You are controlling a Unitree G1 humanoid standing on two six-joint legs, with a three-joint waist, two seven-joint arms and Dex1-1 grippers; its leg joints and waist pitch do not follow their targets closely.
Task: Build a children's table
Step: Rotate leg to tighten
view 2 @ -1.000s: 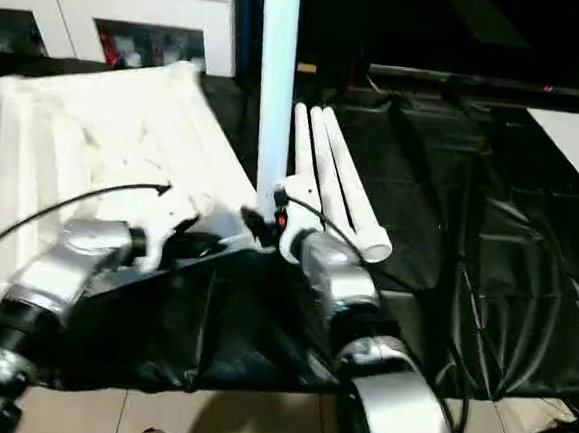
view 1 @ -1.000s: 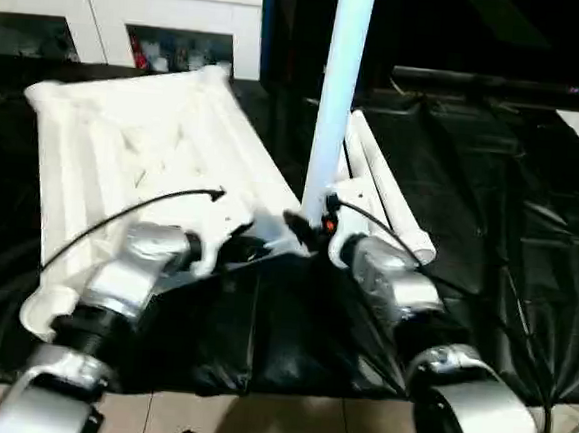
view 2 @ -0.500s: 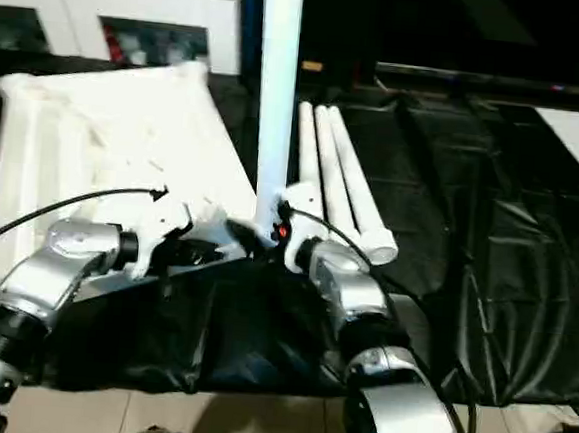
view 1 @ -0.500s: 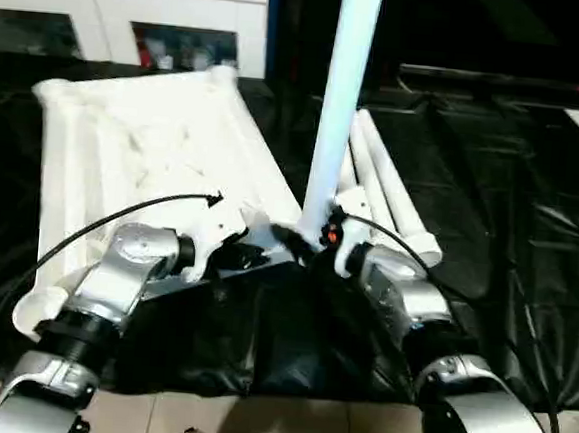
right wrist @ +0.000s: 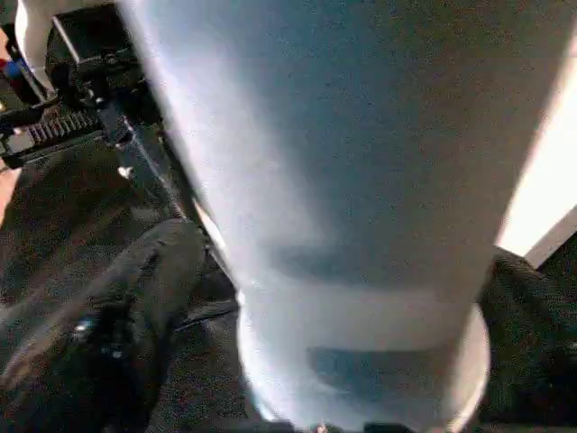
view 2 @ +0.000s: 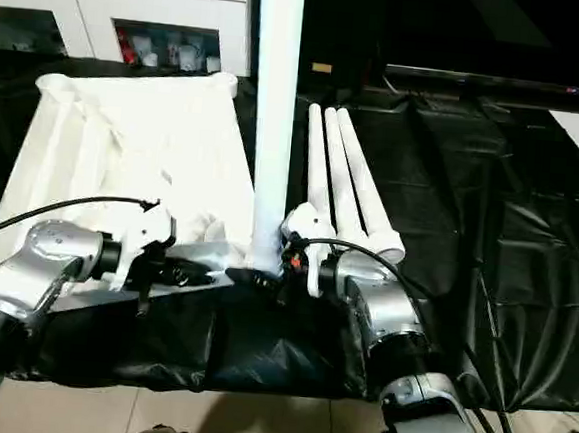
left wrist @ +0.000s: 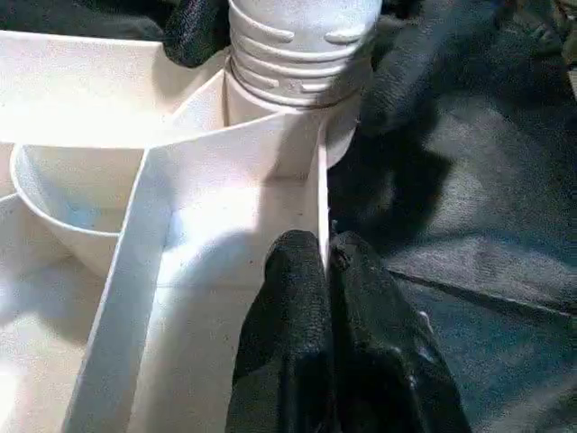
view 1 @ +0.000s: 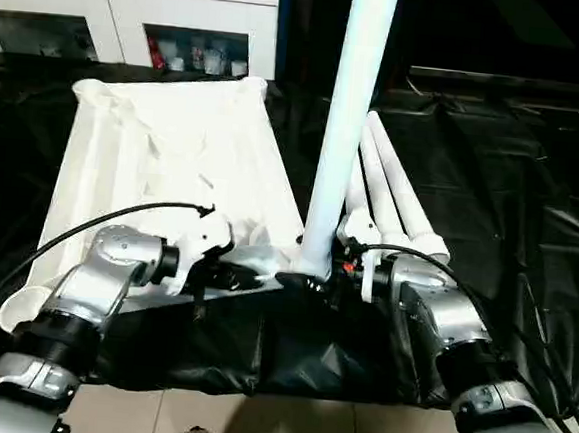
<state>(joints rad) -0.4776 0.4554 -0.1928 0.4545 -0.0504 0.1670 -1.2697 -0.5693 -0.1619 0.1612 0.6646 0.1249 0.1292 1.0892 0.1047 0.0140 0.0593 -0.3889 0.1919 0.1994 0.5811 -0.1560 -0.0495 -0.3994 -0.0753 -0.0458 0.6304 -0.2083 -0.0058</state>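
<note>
**One leg upright in a corner socket of the inverted tabletop, a gripper on each side of it.**

The white tabletop lies ribbed side up on black sheeting, in front of a white cabinet. An upright leg stands with its ridged end in the tabletop's near corner socket. The left gripper, just beside that socket, has its black fingers pinched together on a thin rib of the tabletop. The right gripper straddles the leg's base, its fingers spread wide on either side. Three spare legs lie side by side on the sheeting, just beyond the upright leg.
</note>
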